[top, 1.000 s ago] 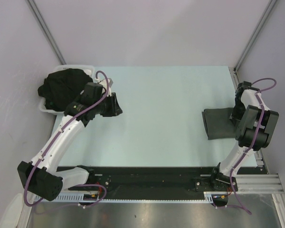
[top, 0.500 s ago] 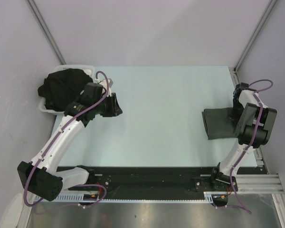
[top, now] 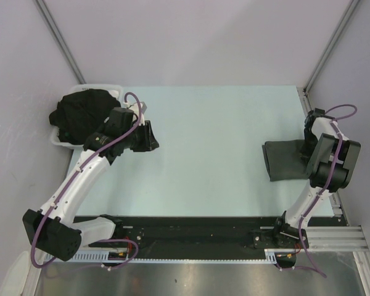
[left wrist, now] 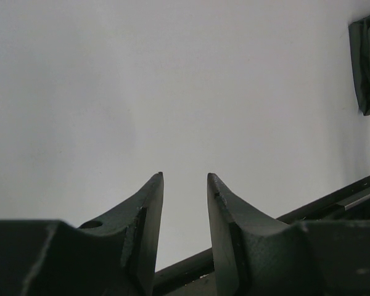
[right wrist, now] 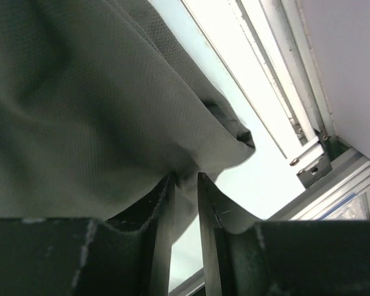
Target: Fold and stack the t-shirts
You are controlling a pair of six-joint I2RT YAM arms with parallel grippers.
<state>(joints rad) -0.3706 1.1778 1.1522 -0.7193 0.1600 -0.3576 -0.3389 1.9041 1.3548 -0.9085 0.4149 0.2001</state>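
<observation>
Near the right edge of the pale mint-green matte desk (top: pixel 216 154), a charcoal grey t-shirt of fine perforated knit (top: pixel 283 160), folded to a rough rectangle, lying flat, soft creases across the top, one corner poking out toward the silver aluminium rail (right wrist: pixel 277 68) along that edge. Right jaws low over its right-hand side, narrowly parted, cloth hem bunched at the tips; pinched or merely touched, cannot tell. At the far left corner, a heap of crumpled black cloth t-shirts (top: pixel 80 114), piled in a white plastic tray (top: pixel 60 142) and spilling over its rim. Left jaws just beside that tray, above bare desk, spread apart with nothing between them. Broad, smooth open stretch across the middle of the desk, between both arms. Along the near edge, a black flat strip (top: pixel 191 225).
</observation>
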